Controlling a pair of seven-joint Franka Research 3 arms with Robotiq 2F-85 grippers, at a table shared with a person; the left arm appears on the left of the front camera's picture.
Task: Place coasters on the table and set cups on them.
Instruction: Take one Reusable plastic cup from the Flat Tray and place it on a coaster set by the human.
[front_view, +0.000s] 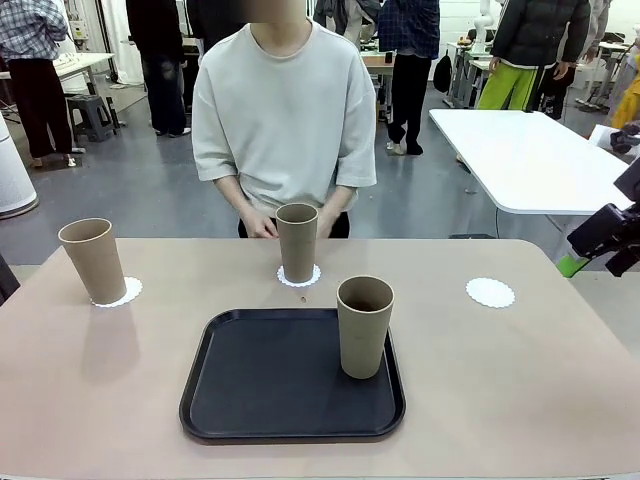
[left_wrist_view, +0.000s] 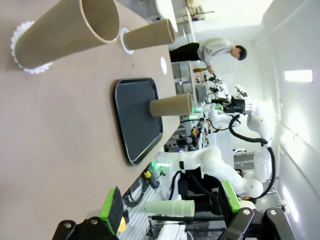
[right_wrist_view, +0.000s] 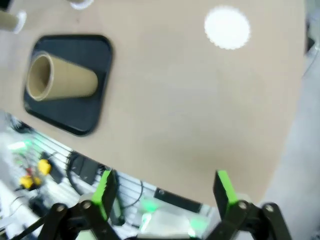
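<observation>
Right gripper (right_wrist_view: 164, 185), fingers spread and empty, hovers near the table's (front_view: 520, 390) right edge. The remaining cup (front_view: 365, 326) stands upright on the black tray (front_view: 250, 390), with a bare coaster (front_view: 490, 292) well to its right. It is probably best to grip the cup gently at mid-height, then lower it centred on the coaster.

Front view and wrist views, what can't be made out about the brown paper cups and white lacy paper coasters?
- Front view: the middle tan paper cup covers its white lacy paper coaster except the rim.
- Front view: a brown speck on the beige table is too small to identify.
- Right wrist view: blur smears the bare white coaster and its lace edge.
</observation>
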